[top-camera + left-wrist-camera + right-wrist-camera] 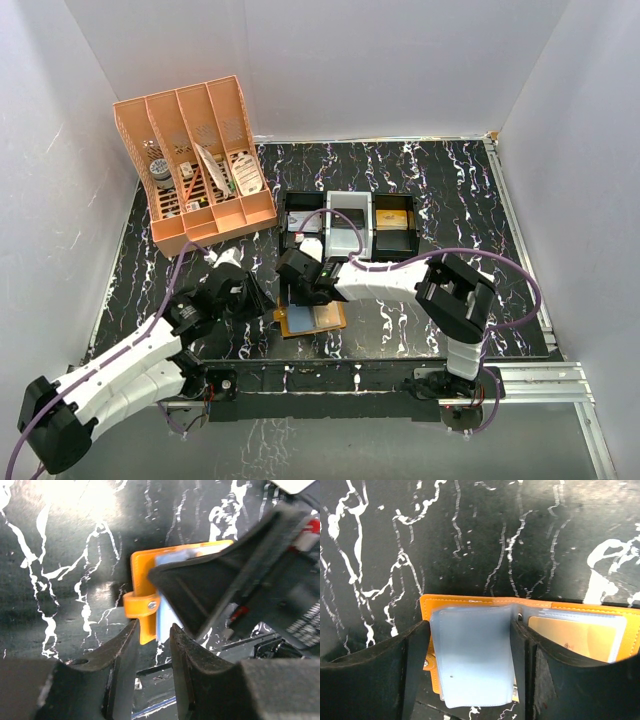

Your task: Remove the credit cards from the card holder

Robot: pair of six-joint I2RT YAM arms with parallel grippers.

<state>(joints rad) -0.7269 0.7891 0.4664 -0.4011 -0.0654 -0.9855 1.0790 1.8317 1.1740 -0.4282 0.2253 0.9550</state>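
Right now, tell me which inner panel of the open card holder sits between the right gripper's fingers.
The plain pale blue panel, straddled by the right gripper. The other panel, showing tan through clear plastic, lies outside the fingers.

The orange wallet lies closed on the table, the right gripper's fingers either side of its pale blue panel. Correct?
Not closed: the right wrist view shows the wallet lying open, both inner halves exposed. The right gripper does straddle its pale blue panel.

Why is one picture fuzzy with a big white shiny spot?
Left wrist view: glare whitens the table top left, and the right gripper sits so close it blurs. Right wrist view: the card holder is sharp, the fingers dark and soft. Top view: even light.
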